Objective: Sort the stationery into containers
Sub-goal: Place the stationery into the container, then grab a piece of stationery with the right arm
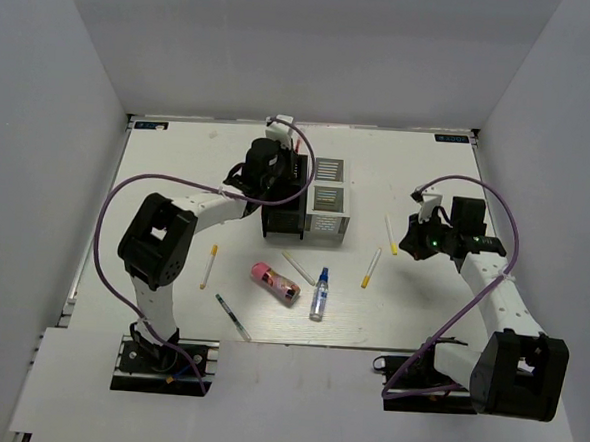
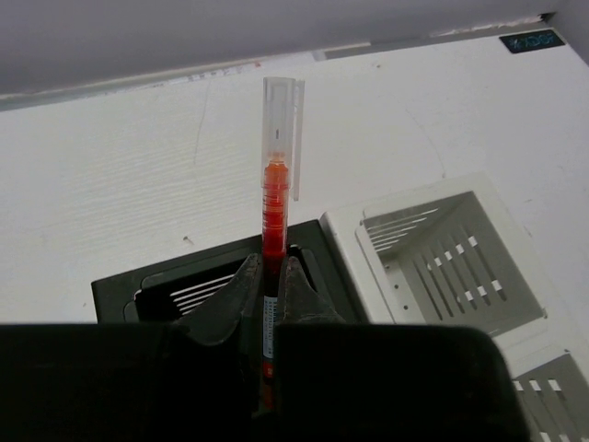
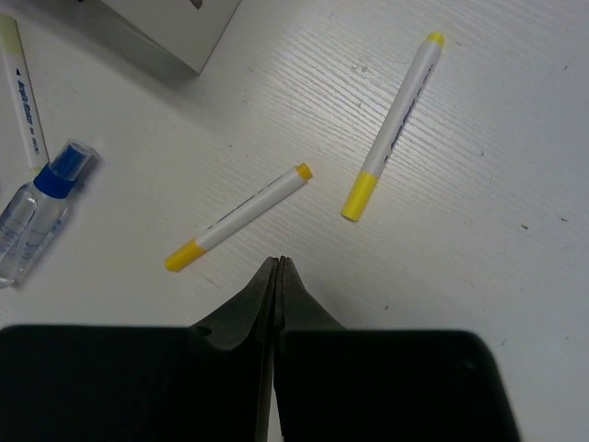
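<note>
Showed a white, wood-grained table (image 1: 178, 164) boxed in by plain pale walls (image 1: 41, 115) on three sides; lit evenly.

The left arm (image 1: 156, 241) and the right arm (image 1: 500, 302) have white links and black joints. A purple cable (image 1: 97, 241) runs along each. The fingers (image 2: 232, 299) are black wedges.

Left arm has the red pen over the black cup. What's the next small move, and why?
Probably ease down a little: the left fingers are shut on the red pen, the open black cup lies just beneath, and the pen doesn't look inside yet.
</note>
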Tool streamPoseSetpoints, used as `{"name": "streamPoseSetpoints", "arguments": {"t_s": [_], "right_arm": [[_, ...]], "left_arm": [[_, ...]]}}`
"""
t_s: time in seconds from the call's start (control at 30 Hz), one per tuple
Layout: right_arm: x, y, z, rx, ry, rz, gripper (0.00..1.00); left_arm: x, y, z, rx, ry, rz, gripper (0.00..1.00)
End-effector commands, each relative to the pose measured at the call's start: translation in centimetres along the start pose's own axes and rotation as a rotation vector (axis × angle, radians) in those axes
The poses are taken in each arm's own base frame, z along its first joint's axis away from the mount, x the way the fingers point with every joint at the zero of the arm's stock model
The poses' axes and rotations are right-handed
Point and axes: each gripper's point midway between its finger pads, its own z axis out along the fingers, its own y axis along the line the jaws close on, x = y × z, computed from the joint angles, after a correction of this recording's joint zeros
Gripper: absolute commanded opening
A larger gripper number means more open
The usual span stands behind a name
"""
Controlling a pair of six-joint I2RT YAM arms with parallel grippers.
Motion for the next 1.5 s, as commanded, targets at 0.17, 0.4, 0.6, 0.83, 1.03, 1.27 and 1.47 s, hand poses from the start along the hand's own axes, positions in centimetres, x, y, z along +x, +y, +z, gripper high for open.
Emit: {"name": "streamPoseSetpoints", "arguments": {"t_s": [0.17, 0.4, 0.6, 0.83, 1.03, 1.27, 1.47], "right_arm": [[-0.2, -0.1, 0.0, 0.001, -0.016, -0.015, 0.0], [-0.3, 0.1, 0.0, -0.009, -0.019, -0.031, 0.01], [-2.1, 2.9, -1.2, -0.167, -0.076, -0.14, 0.68], [-4.3, 7.8, -3.9, -0.426, -0.152, -0.261, 0.9], [-4.3, 13.5, -5.6, -0.631, -0.159, -0.331, 0.61], [-3.0, 18.3, -3.7, -0.718, -0.026, -0.416, 0.56], [-2.6, 27.7, -2.5, -0.9, 0.079, -0.515, 0.64]], "left_arm": [[-0.5, 0.0, -1.1, -0.028, -0.006, 0.01, 0.47], [-2.8, -0.3, -1.9, -0.018, -0.06, 0.012, 1.0], [-9.2, -2.2, -5.2, 0.05, -0.18, -0.002, 1.0], [-8.9, -2.6, -12.6, 0.077, -0.031, -0.234, 1.0], [-8.0, -0.7, -20.4, 0.014, -0.071, -0.404, 1.0], [-6.5, 1.3, -27.6, -0.042, -0.115, -0.46, 1.0], [-8.8, 1.4, -30.6, -0.029, -0.153, -0.429, 1.0]]}}
